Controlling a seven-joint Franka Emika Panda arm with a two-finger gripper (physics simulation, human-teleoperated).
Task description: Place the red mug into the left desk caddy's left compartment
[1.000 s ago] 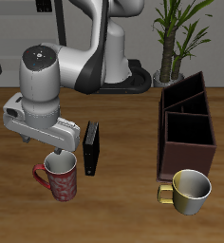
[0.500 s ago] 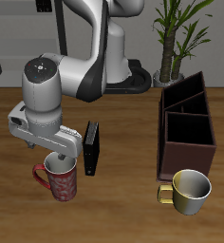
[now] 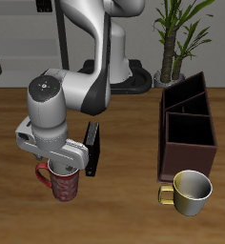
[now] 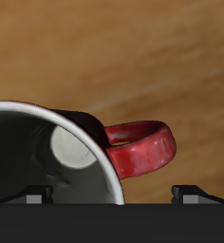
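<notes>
Hovering my claw (image 3: 59, 164) right over the red mug (image 3: 63, 181), which stands on the desk (image 3: 124, 214) well apart from the left desk caddy (image 3: 188, 129). The claw is spread wide; the mug's rim is close beneath it.

Count — two mugs: one red mug (image 3: 63, 181), one yellow-gold mug (image 3: 190, 191); one desk caddy (image 3: 186, 129); one black box (image 3: 92, 149); one potted plant (image 3: 181, 33).

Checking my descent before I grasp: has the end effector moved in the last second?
Yes. The end effector has dropped toward the red mug, now sitting lower against the black box that stands beside it.
</notes>
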